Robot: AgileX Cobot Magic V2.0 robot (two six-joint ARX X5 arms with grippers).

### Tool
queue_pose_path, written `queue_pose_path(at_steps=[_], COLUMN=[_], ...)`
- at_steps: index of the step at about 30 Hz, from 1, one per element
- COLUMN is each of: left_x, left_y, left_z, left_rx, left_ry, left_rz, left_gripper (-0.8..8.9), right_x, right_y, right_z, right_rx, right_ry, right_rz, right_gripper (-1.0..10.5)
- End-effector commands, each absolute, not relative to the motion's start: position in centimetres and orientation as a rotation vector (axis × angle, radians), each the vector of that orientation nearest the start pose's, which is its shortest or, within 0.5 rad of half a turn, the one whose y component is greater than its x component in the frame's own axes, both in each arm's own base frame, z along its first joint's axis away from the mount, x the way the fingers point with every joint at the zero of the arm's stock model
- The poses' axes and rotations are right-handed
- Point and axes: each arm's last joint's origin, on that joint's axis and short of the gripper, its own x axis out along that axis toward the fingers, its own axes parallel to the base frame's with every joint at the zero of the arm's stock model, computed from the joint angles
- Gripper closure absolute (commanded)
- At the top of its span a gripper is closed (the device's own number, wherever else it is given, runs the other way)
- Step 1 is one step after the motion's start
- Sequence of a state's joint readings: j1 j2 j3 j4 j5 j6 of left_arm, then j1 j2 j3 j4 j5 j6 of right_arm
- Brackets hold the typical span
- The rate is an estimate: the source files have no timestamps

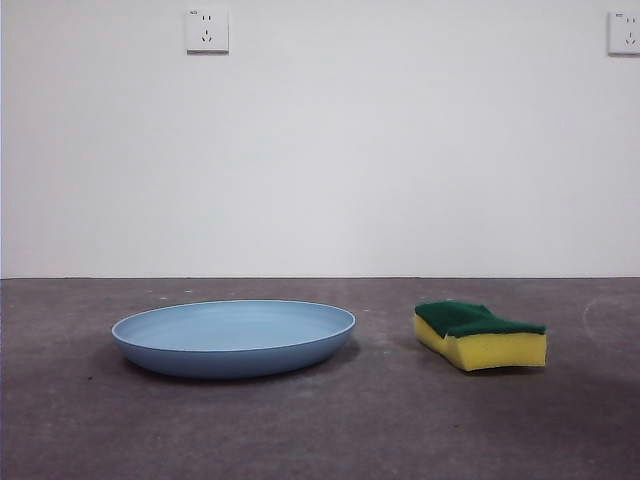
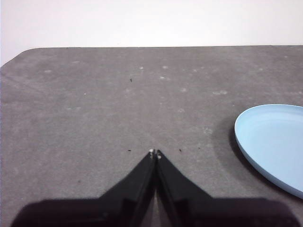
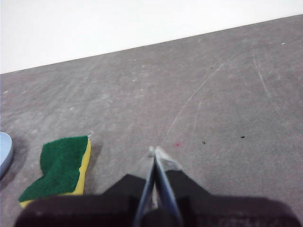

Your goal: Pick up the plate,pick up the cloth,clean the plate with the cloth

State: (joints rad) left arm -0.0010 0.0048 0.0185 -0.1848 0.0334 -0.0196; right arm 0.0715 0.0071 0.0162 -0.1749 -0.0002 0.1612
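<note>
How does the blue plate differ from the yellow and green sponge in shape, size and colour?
The plate is round, shallow and much wider; the sponge is a small thick block. The plate is one light blue colour; the sponge is yellow with a dark green top layer. Both lie flat on the grey table, apart, with no gripper touching them.

table (image 1: 320,430): grey, scuffed | plate (image 1: 234,336) flat | cloth (image 1: 481,335) beside, apart

The left gripper (image 2: 155,152) hangs above the table with its two black jaws pressed together, tips touching. The right gripper (image 3: 155,151) hangs likewise, jaws closed to a narrow point. Neither arm appears in the front view.
</note>
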Motion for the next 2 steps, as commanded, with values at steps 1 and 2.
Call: queue_pose_path(at_steps=[1, 2], left_x=[9.61, 9.61], left_y=[-0.07, -0.07], left_z=[14.71, 14.71], left_rx=[-0.028, -0.028], left_ry=[0.179, 0.179], left_rz=[-0.026, -0.026], left_gripper=[8.16, 8.16], right_x=[9.59, 9.59], right_y=[0.69, 0.69], right_z=[14.79, 14.79], right_rx=[0.16, 0.16], right_ry=[0.185, 0.185], right_rz=[0.055, 0.055], right_gripper=[9.5, 9.5])
